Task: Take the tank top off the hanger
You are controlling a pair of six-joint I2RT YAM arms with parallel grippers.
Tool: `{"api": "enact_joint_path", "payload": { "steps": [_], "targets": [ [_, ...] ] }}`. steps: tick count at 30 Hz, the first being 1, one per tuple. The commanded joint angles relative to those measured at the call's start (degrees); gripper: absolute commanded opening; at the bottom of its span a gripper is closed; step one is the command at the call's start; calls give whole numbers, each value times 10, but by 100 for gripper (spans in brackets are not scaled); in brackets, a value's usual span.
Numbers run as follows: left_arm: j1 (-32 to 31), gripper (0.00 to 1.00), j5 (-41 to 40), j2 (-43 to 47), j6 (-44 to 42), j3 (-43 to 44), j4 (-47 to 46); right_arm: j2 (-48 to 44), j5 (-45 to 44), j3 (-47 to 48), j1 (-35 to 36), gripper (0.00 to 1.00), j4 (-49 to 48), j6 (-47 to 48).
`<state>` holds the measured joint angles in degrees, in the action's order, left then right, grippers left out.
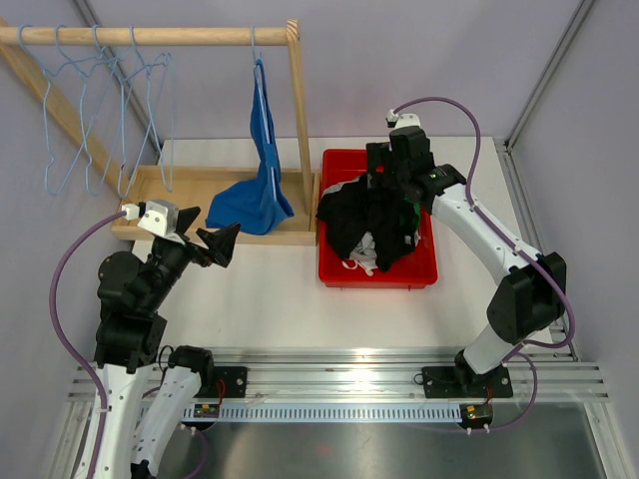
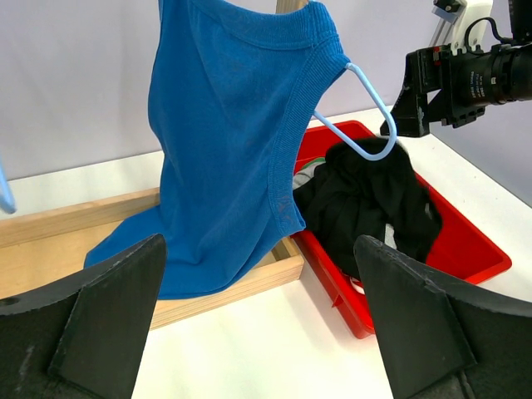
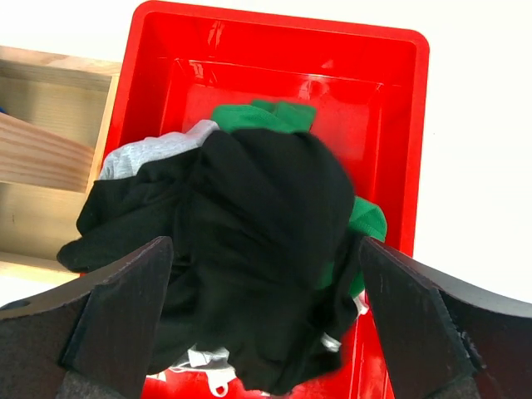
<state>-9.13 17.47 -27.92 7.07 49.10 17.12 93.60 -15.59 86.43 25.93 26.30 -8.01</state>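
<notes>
The tank top (image 2: 224,150), soft lightweight knit drooping from its hanger (image 2: 359,116), looks best pinched near the hem by the left tool (image 2: 262,283), spread wide like the right tool (image 3: 266,320).

Pale lilac-grey walls (image 1: 419,50) fill the top of the frame, crossed by slanting grey metal struts (image 1: 547,68) at upper right and upper left. Below them lies a white table (image 1: 270,299). A wooden rack (image 1: 301,130) stands at its upper left. An aluminium rail (image 1: 349,379) spans the bottom, catching soft glare.
</notes>
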Motion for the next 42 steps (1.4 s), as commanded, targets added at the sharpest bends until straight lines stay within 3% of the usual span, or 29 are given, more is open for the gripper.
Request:
{"api": "enact_joint_path", "payload": {
  "steps": [1, 17, 25, 30, 35, 42],
  "targets": [
    [-3, 99, -9, -6, -6, 0, -16, -17, -13, 15, 1, 99, -14, -3],
    [-3, 99, -18, -10, -4, 1, -13, -28, -6, 8, 0, 99, -16, 2],
    [-4, 99, -7, -13, 1, 5, -17, -45, 62, -21, 1, 100, -33, -2],
    [-7, 99, 57, -20, 15, 8, -37, -67, 121, -61, 2, 100, -53, -17],
    [-10, 99, 171, -50, 51, 28, -85, -86, 134, -103, 15, 100, -67, -28],
    [-50, 99, 137, -107, 49, 105, -98, -100, 122, -156, 42, 99, -88, -35]
  ]
}}
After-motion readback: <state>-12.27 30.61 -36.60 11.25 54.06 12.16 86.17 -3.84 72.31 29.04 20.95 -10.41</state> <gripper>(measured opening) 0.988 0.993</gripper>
